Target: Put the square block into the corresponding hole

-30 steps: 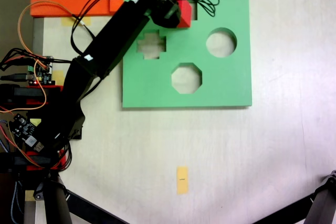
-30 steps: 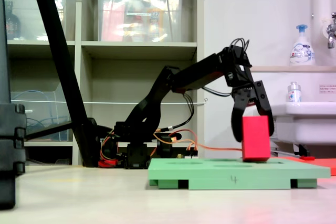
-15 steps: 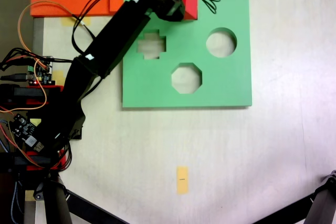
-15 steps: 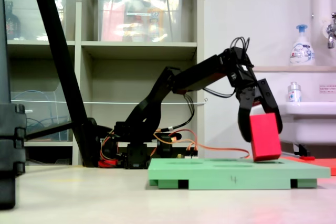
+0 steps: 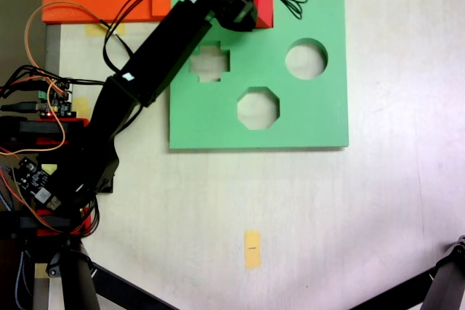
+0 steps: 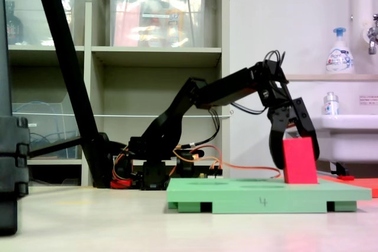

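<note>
Seen from the side, the gripper [image 6: 294, 159] straddles the square block [image 6: 299, 160], a red cube, jaws spread around its upper part; whether they press on it cannot be told. The block stands partly sunk, slightly tilted, near the right end of the green board [image 6: 266, 193], directly below the gripper. From above, it fills the corresponding hole [image 5: 264, 14]

Small bright red foam cube [image 6: 299, 161] tilted, lower part sunk into flat green foam board [image 6: 260, 192] near right end. Black gripper [image 6: 293, 156] straddling cube, jaws spread on either side of it.
</note>
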You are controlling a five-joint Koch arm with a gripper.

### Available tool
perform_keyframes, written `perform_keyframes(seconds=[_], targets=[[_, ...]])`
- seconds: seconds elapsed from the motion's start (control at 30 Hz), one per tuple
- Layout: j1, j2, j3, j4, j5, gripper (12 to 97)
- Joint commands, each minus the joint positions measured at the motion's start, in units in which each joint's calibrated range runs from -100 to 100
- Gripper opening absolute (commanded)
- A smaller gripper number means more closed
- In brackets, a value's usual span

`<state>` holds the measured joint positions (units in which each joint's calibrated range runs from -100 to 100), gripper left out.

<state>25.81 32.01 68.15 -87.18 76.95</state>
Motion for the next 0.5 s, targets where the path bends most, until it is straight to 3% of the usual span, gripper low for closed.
perform_keyframes(seconds=[0.0,0.47], targets=[[0.39,-1.28,4.03,3.06,0.10,28.3],[-0.24,6.82,4.03,5.66,-0.24,29.3]])
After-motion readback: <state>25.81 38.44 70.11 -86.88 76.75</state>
